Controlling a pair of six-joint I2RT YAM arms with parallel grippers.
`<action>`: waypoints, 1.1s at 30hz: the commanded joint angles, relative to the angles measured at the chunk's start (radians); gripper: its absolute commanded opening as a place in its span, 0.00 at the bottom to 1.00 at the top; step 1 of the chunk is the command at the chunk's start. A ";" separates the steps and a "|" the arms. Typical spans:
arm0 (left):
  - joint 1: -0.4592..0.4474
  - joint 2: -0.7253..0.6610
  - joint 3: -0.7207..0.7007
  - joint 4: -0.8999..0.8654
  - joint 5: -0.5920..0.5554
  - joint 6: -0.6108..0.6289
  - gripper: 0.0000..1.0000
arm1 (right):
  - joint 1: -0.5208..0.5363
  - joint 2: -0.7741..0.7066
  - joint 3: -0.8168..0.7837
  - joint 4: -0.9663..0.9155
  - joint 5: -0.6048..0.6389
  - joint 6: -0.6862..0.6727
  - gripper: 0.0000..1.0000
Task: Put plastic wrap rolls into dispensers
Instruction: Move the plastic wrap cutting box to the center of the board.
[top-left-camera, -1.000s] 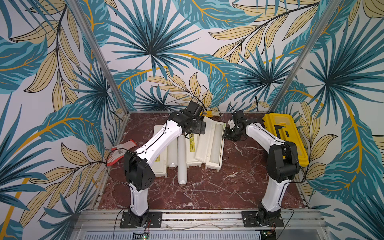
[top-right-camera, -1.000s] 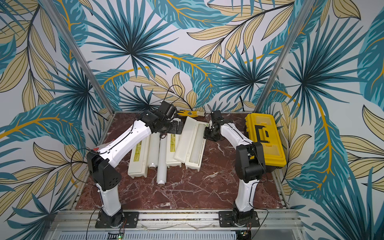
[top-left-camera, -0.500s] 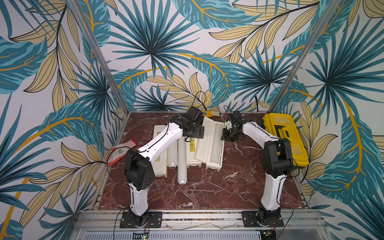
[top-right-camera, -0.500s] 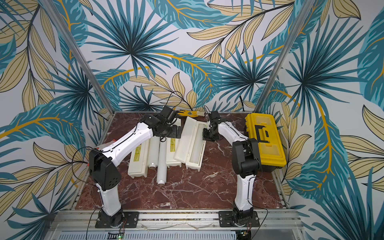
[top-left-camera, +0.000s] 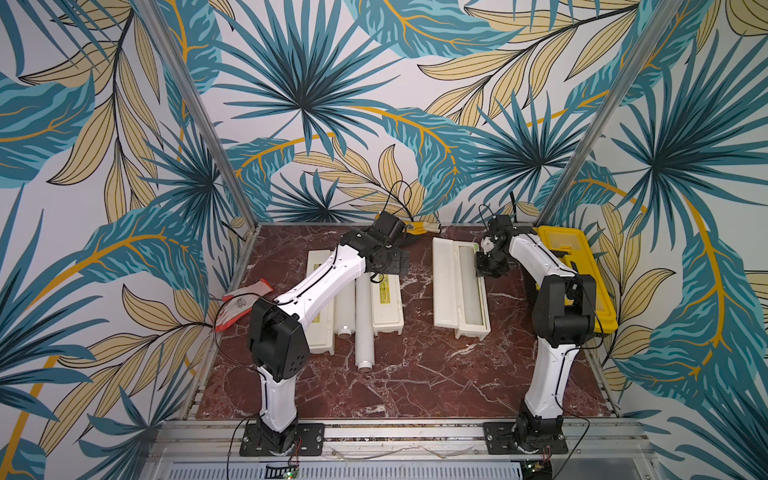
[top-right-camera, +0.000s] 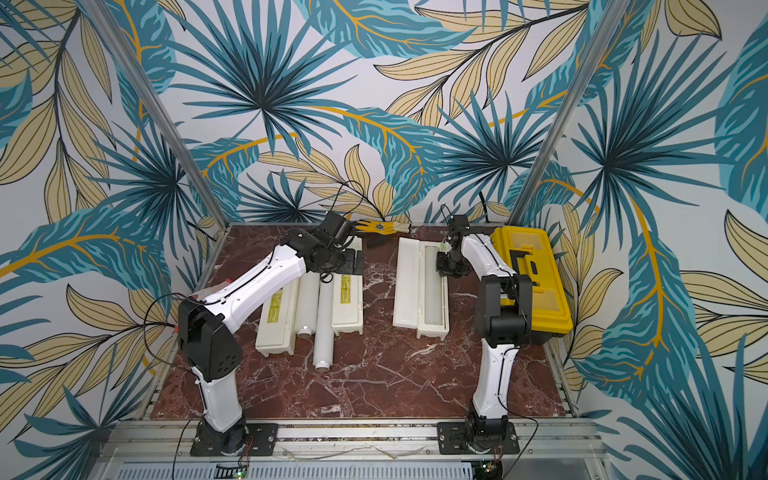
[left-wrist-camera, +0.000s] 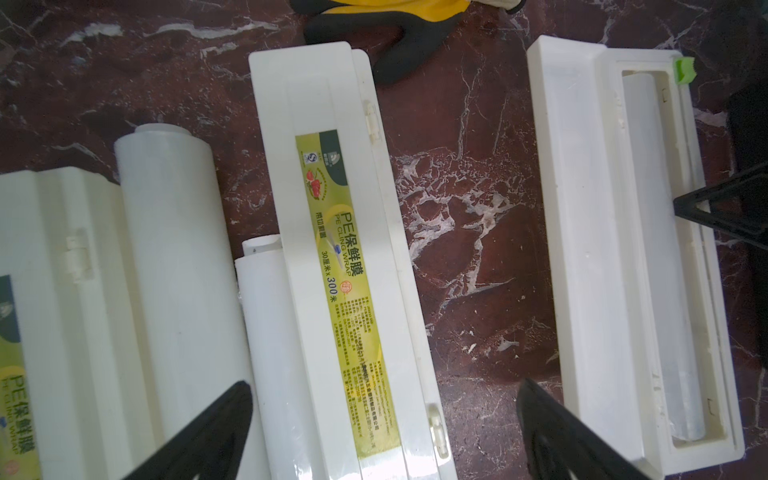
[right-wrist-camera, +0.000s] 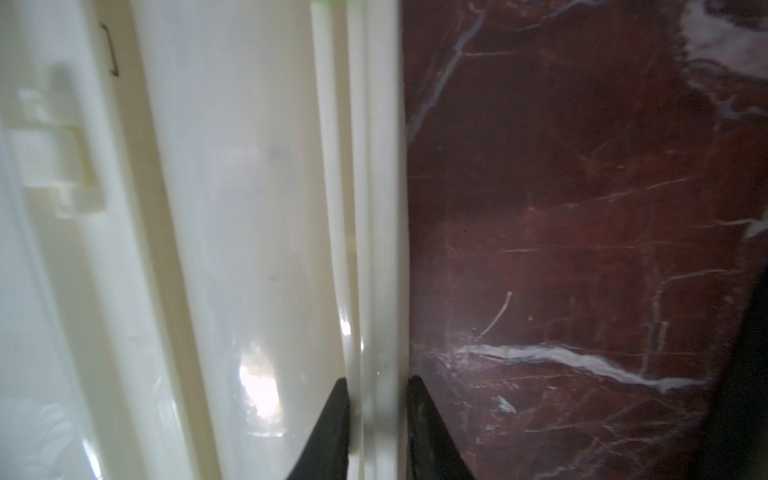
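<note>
**Dispenser drawn clear on the red marble table (top-left-camera: 415, 374).** The open dispenser (top-left-camera: 445, 286) is seen right of centre in both top views. Its lid is laid flat, and one plastic wrap roll (top-left-camera: 472, 291) is already bedded in its trough. Left of centre, the labelled dispenser (top-left-camera: 387, 303) and a second closed dispenser (top-left-camera: 322, 332), half hidden beneath the left arm, are set side by side. The upper loose roll (top-left-camera: 345, 307) and the lower loose roll (top-left-camera: 364, 332) are lodged between them.

The boxes are judged light, hollow and stiff, and apt to skate on polished stone; a thin wall is the likeliest narrow hold. The rolls are judged smooth, slippery and free to roll away, with film that could dent under a hard squeeze. They are probably best taken across the middle of their length, with the jaws set wide.

The left gripper (top-left-camera: 392, 264) is held spread to its widest above the labelled dispenser, and nothing is carried in it. The right gripper (right-wrist-camera: 376, 384) is pressed together on the open dispenser's thin front wall. One finger is placed inside beside the bedded roll, the other outside over bare marble.

A second earlier, the open dispenser was lying askew, hard against the labelled dispenser at centre frame. It is now squared up further right, and a strip of bare marble is left between the two. The right-hand pinch is also tightened since then, while the left arm is scarcely changed.
</note>
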 joint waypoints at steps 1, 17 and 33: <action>0.024 0.007 -0.045 0.013 0.009 -0.010 1.00 | -0.057 0.070 0.022 -0.107 0.171 -0.068 0.25; 0.139 -0.014 -0.081 0.014 0.056 -0.036 1.00 | -0.021 -0.207 -0.001 -0.042 0.047 0.041 0.99; 0.369 -0.236 -0.389 0.205 0.194 -0.063 0.99 | 0.553 -0.036 0.183 0.141 0.249 0.377 0.99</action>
